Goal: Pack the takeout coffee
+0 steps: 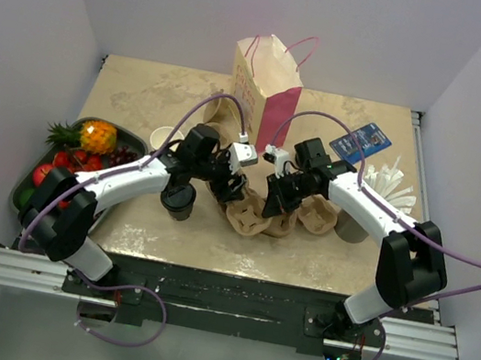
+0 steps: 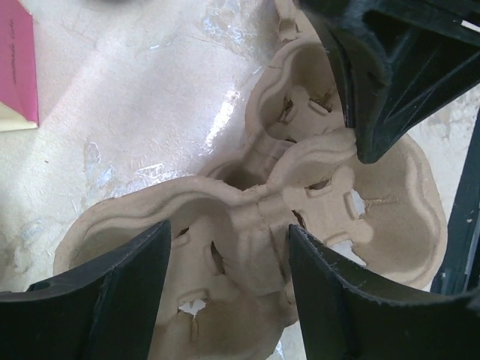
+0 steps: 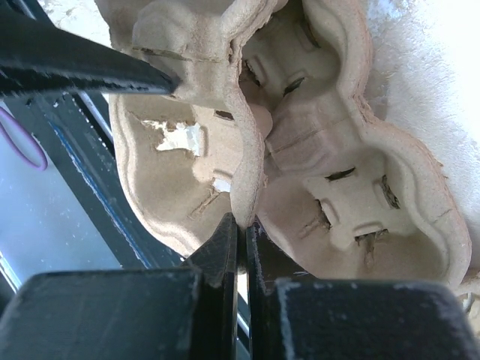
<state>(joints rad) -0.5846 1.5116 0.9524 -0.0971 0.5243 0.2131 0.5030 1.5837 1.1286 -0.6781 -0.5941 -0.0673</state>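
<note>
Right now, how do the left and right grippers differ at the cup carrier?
The left gripper is open, straddling the middle ridge of the cup carrier. The right gripper is shut, pinching its rim. Both are at the carrier; neither holds the takeout coffee.

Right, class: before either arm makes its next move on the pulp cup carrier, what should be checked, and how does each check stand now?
1. Right gripper pinching the pulp carrier by an edge: ok, fingers shut on it.
2. Left gripper ready to grasp: ok, open, fingers either side of the carrier's centre ridge, not clamped.
3. Only one carrier being handled: cannot tell; two seem to overlap.
4. Visible carrier pockets empty: ok.
5. Takeout coffee lidded and upright beside the carrier: ok.
6. Paper bag standing upright behind: ok.
</note>
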